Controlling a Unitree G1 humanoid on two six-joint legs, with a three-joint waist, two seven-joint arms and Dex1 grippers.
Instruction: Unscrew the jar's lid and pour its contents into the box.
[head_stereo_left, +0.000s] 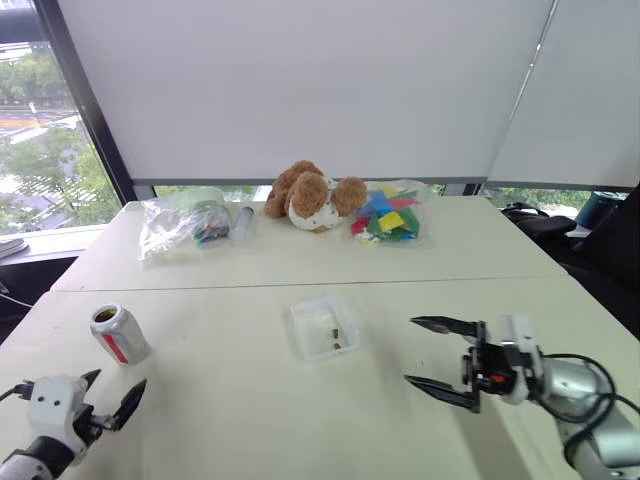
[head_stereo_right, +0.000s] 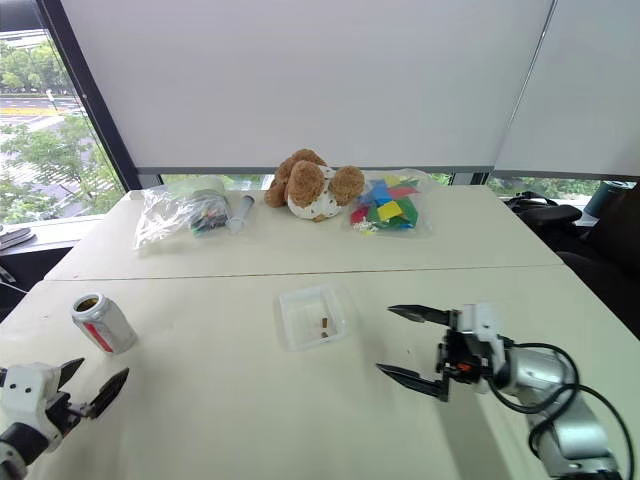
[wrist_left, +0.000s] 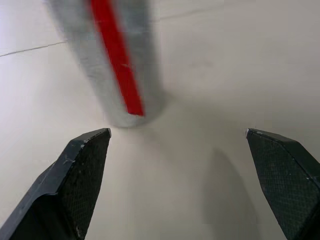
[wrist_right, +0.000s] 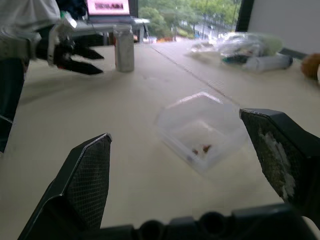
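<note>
The silver jar (head_stereo_left: 118, 333) with a red stripe stands upright on the table at the left, its top uncovered. My left gripper (head_stereo_left: 113, 393) is open just in front of it, a short gap away; in the left wrist view the jar (wrist_left: 115, 60) rises beyond the spread fingers (wrist_left: 75, 175). The clear box (head_stereo_left: 324, 327) lies mid-table with a few brown bits of the contents (head_stereo_left: 335, 340) inside. My right gripper (head_stereo_left: 440, 355) is open to the right of the box, pointing at it, nothing between its fingers. The lid is out of view.
At the back of the table lie a brown teddy bear (head_stereo_left: 310, 195), a bag of coloured pieces (head_stereo_left: 388, 215), a clear bag (head_stereo_left: 185, 222) and a clear tube (head_stereo_left: 242, 222). A seam crosses the table behind the box.
</note>
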